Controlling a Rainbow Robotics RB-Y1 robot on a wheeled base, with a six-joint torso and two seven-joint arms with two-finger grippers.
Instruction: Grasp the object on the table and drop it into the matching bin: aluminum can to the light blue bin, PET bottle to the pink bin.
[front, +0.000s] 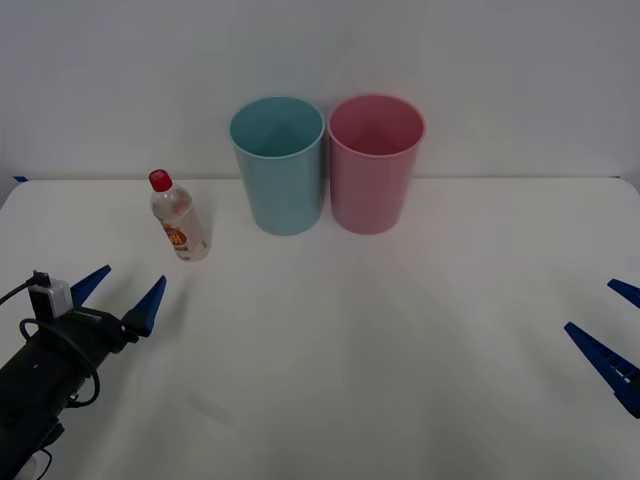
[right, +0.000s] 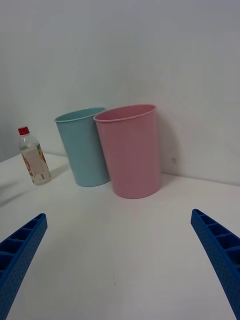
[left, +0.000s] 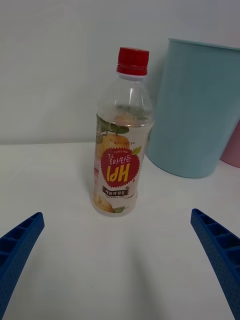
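A small clear PET bottle (front: 178, 217) with a red cap and red-and-yellow label stands upright on the white table (front: 380, 340), left of the bins. The light blue bin (front: 279, 165) and the pink bin (front: 373, 163) stand side by side at the back centre. My left gripper (front: 120, 295) hovers open in front of the bottle, a short way off; its wrist view has the bottle (left: 121, 140) centred between the spread fingers (left: 219, 255). My right gripper (front: 615, 330) waits open at the table's right edge, facing the pink bin (right: 130, 150), the light blue bin (right: 84, 146) and the bottle (right: 34, 157).
A plain white wall (front: 480, 60) rises just behind the bins. Bare white tabletop stretches between the two arms and in front of the bins. A black cable loops around my left wrist (front: 45, 350).
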